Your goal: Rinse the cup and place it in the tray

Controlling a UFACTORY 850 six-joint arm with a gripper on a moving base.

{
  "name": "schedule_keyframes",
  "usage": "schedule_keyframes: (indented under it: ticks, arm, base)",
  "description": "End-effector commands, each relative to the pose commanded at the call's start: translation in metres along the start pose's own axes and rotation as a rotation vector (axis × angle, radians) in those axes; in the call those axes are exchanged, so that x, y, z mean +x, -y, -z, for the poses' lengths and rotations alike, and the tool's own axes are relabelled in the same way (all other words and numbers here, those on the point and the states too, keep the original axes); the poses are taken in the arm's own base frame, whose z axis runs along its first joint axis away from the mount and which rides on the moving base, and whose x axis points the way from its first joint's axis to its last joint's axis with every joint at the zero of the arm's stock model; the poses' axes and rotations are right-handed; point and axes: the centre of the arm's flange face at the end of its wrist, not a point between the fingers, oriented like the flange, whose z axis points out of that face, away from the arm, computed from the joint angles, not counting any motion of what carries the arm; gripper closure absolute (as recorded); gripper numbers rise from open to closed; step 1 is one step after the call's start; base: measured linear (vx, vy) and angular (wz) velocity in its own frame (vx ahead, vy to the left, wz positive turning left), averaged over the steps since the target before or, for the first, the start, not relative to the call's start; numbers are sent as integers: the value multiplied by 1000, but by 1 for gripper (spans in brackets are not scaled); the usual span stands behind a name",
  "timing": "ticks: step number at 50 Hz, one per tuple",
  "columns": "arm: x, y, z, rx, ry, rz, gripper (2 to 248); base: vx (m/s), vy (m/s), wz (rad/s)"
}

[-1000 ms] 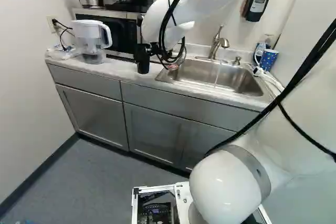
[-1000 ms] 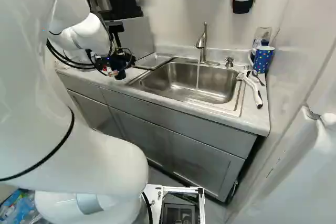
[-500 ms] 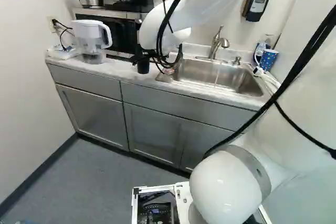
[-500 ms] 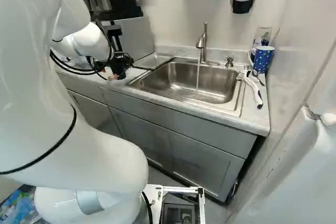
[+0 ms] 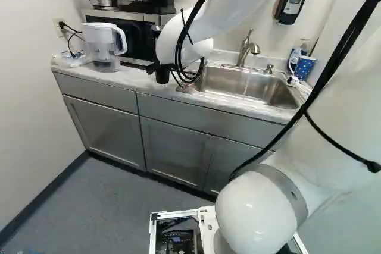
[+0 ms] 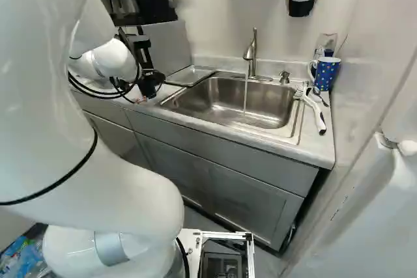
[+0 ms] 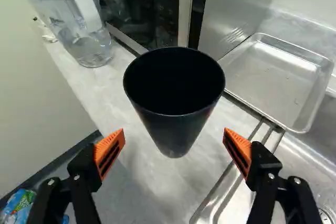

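The arm has lowered toward the cup.
The gripper has its fingers spread wide, the cup ungripped ahead of their gap, upright on the counter near the tray.

All 3 views are bright, with soft, fairly even light. Small white glints sit on the arm's rounded white joint, and glare runs along the steel sink. In the wrist view, pale streaks shine on the tray, a soft, faint shadow lies across the counter, and the inside of the black cup sinks into near-solid darkness. Cupboard edges slant in both base views.
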Motion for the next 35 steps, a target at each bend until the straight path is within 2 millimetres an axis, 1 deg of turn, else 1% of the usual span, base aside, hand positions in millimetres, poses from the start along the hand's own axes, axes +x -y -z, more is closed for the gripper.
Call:
schedule_keyframes:
  ticks: [12,35]
  arm:
    - [-5,1,-8,1,-35,1,3]
    - [4,2,-4,3,-157,2,3]
  base:
    - [0,0,0]
    - [0,0,0]
